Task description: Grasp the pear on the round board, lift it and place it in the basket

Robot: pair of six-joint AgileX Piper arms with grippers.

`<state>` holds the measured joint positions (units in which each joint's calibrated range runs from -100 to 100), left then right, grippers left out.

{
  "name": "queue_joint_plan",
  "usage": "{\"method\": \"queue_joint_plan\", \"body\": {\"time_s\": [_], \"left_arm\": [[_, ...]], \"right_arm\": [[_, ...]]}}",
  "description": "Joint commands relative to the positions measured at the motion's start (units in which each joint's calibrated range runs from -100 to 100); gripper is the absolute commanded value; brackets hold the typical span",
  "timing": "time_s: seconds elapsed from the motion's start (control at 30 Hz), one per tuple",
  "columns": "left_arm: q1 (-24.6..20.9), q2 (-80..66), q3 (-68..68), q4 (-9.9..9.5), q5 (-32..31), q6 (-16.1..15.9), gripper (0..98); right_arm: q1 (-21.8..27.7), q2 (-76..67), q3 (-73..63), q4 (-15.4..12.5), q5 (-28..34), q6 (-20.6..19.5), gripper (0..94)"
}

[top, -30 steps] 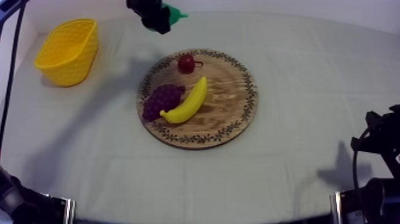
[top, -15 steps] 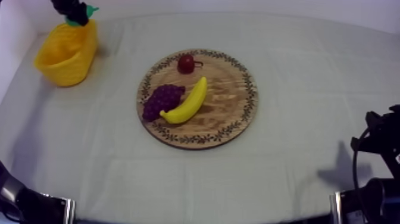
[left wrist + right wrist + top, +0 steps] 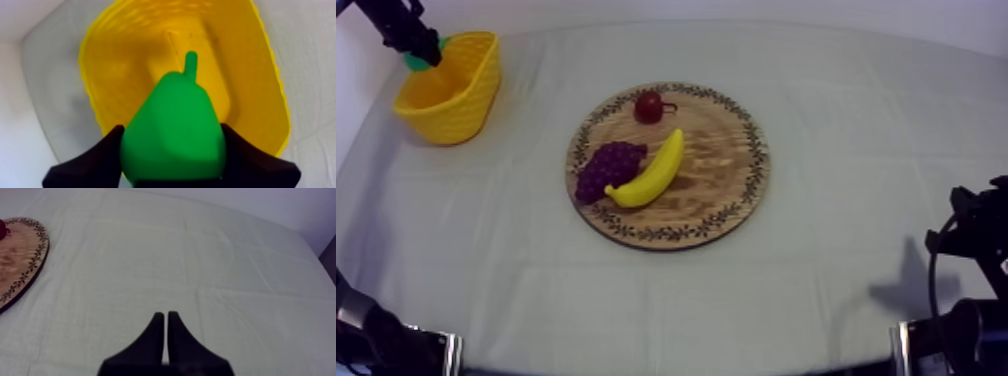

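Observation:
My left gripper [image 3: 418, 52] hangs over the far left rim of the yellow basket [image 3: 461, 95], shut on the green pear [image 3: 414, 62]. In the left wrist view the pear [image 3: 172, 132] sits between my black fingers [image 3: 95, 162], stem pointing away, directly above the open basket [image 3: 250, 90]. The round wooden board [image 3: 721, 175] lies mid-table with a banana [image 3: 651, 172], a bunch of grapes [image 3: 606, 168] and a small red fruit [image 3: 649, 106] on it. My right gripper [image 3: 165, 319] is shut on nothing, low at the right side over bare cloth.
The basket stands at the table's far left corner, close to the cloth's left edge. The board's patterned rim [image 3: 31, 268] lies to one side of my right gripper. The right arm [image 3: 971, 280] rests at the lower right.
My left gripper carried the pear leftward from behind the board to above the basket's far left side. The right arm and the fruit on the board stayed still.

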<state>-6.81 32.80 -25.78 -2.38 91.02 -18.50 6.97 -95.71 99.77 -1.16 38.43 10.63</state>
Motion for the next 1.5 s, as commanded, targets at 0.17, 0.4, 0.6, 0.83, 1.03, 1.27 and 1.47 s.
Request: {"method": "queue_joint_plan", "body": {"time_s": [0.17, 0.4, 0.6, 0.83, 1.03, 1.27, 1.47], "left_arm": [[-0.47, 1.34, 3.51, 0.64, -0.74, 1.25, 74.7], [-0.49, -0.09, 5.76, 0.86, -0.98, 2.86, 90.3], [-0.45, -2.86, 7.16, 1.46, -3.34, 3.25, 78.7], [-0.01, -7.21, 11.52, 2.0, -9.29, 4.08, 50.1], [0.54, -15.75, 19.46, 2.42, -15.39, 6.23, 27.9], [0.79, -33.78, 35.64, 5.55, -25.34, 6.02, 11.1], [3.05, -51.33, 51.56, 5.87, -33.83, 6.46, 7.3]], "right_arm": [[0.0, -0.05, 0.01, 0.01, 0.04, -0.01, 0.4], [0.0, -0.05, 0.01, 0.01, 0.04, -0.01, 0.4], [0.0, -0.05, 0.01, 0.01, 0.04, -0.01, 0.4], [0.0, -0.05, 0.01, 0.01, 0.04, -0.01, 0.4], [0.0, -0.05, 0.01, 0.01, 0.04, -0.01, 0.4], [0.0, -0.05, 0.01, 0.01, 0.04, -0.01, 0.4], [0.0, -0.05, 0.01, 0.01, 0.04, -0.01, 0.4]]}}
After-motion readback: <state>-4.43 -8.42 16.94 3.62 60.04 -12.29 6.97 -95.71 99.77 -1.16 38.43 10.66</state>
